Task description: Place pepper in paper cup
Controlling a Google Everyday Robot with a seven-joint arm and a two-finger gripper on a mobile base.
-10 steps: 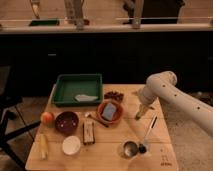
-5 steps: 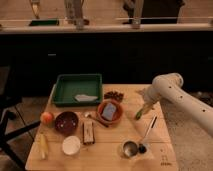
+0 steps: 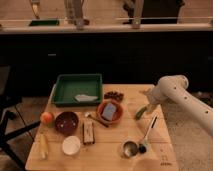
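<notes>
Pepper (image 3: 140, 113) on table, end effector (image 3: 144, 109) tip empty.

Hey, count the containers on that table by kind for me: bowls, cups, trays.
Bowls: 2, dark red bowl, orange bowl
Cups: 2, paper cup, metal cup
Trays: 1, green tray
Total: 5
The pincer is open and empty over the table's right side.

A single camera looks down from the near side, set back enough to take in the whole wooden table (image 3: 107, 161), and faces the far dark cabinets (image 3: 100, 55). The gripper (image 3: 143, 110) hangs over the table's right part.
</notes>
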